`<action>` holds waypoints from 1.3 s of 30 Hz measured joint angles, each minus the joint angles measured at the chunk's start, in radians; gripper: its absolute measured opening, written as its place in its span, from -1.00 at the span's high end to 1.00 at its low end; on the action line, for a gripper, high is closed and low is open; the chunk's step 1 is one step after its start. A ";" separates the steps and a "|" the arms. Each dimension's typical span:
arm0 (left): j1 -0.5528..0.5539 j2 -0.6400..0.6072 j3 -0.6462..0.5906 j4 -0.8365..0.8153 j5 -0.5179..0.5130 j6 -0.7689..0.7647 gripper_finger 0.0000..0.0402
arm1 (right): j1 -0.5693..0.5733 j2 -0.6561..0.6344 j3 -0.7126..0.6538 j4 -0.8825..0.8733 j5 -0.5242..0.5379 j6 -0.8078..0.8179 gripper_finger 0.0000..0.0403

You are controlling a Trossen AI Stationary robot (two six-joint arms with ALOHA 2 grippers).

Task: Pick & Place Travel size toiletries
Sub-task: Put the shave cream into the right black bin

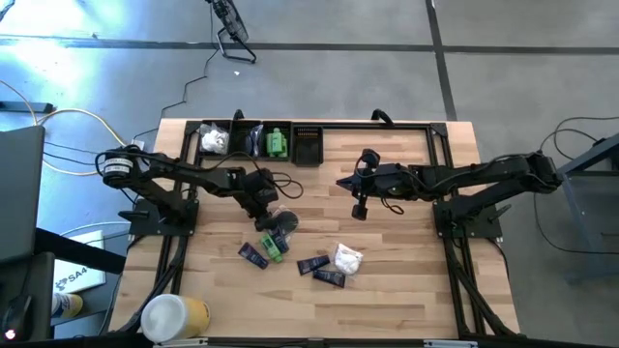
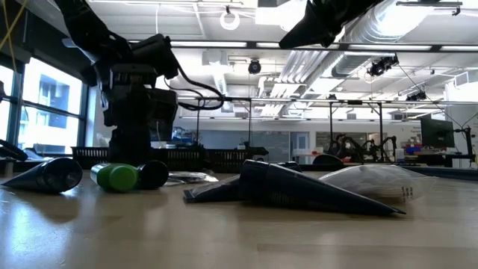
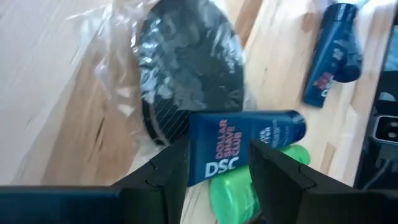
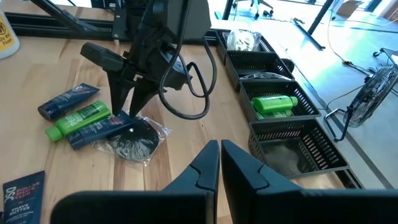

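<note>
Readable print: "DOLLAR SHAVE CLUB" and "DSC" in white and orange on the dark blue tube point(image 3: 239, 146); a second blue tube point(image 3: 333, 53) farther off carried red lettering too blurred to read.

Left gripper point(image 1: 270, 217) was low over the table, fingers point(image 3: 273, 171) spread on either side of the DSC tube, pads close to its flanks; a firm pinch could not be confirmed. Tube lay between the jaws. Green bottle point(image 3: 239, 190) was touching the tube, just under it. Black disc point(image 3: 189, 68) in clear wrap sat just beyond the fingertips, crowding that side.

Farther right of this pincer: two dark tubes point(image 1: 322, 271) and a white wrapped packet point(image 1: 346, 257) on the wood.

Right gripper point(image 1: 360, 208) hung well apart over bare table, fingers pressed together, holding nothing. Basket row point(image 1: 308, 153) beyond it held another green bottle point(image 4: 273, 104).
</note>
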 joint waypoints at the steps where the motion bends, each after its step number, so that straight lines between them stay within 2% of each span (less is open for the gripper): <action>1: 0.000 0.000 0.000 0.004 0.002 0.001 0.22 | 0.000 0.000 0.000 0.000 0.000 0.000 0.94; 12: 0.000 0.067 0.001 0.012 0.017 -0.004 0.22 | 0.000 0.000 0.000 -0.002 0.000 0.001 0.94; 23: 0.000 0.071 0.000 0.027 0.096 -0.004 0.25 | 0.000 0.000 0.000 -0.004 0.000 0.004 0.94; 27: 0.000 0.071 0.000 0.026 0.106 -0.003 0.42 | 0.000 0.000 0.000 -0.004 0.000 0.004 0.94; 34: 0.000 0.071 0.000 0.026 0.122 0.021 0.91 | 0.000 0.000 0.000 -0.004 0.000 0.004 0.94; 39: 0.000 0.071 0.000 0.027 0.139 0.064 0.97 | 0.000 0.000 0.000 -0.004 0.000 0.004 0.94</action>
